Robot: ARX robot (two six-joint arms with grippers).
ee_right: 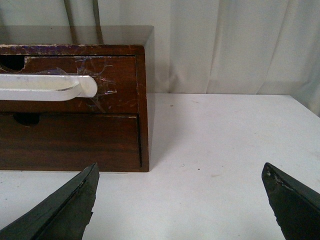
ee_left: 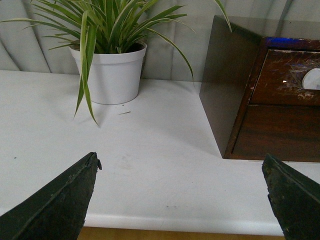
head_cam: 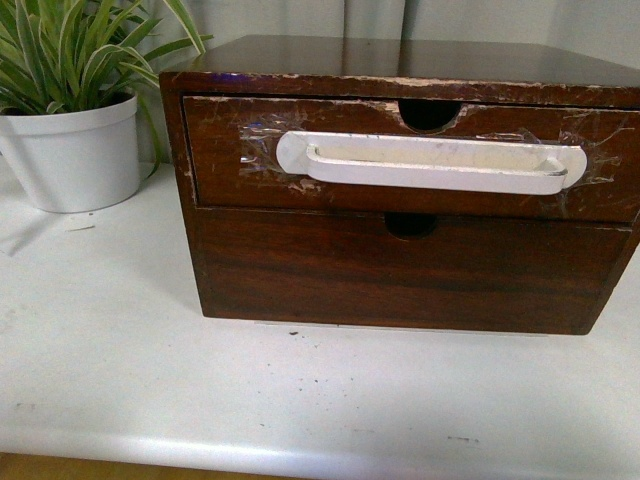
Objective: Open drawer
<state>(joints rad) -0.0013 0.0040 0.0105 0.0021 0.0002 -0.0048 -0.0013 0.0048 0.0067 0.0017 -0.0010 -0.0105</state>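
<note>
A dark wooden cabinet stands on the white table (head_cam: 120,350). Its upper drawer (head_cam: 230,165) is shut, scratched, with a long white taped-on handle (head_cam: 430,162) and a semicircular notch (head_cam: 430,113). The drawer also shows in the right wrist view (ee_right: 117,75) with the handle's end (ee_right: 75,86), and in the left wrist view (ee_left: 285,75). My left gripper (ee_left: 180,172) is open and empty over the table's front edge, left of the cabinet. My right gripper (ee_right: 180,182) is open and empty, low over the table right of the cabinet. Neither arm shows in the front view.
A plain handle-less lower drawer (head_cam: 400,270) sits under the upper one. A white pot with a striped green plant (head_cam: 70,150) stands at the back left, beside the cabinet; it also shows in the left wrist view (ee_left: 110,75). Pale curtains (ee_right: 225,45) hang behind.
</note>
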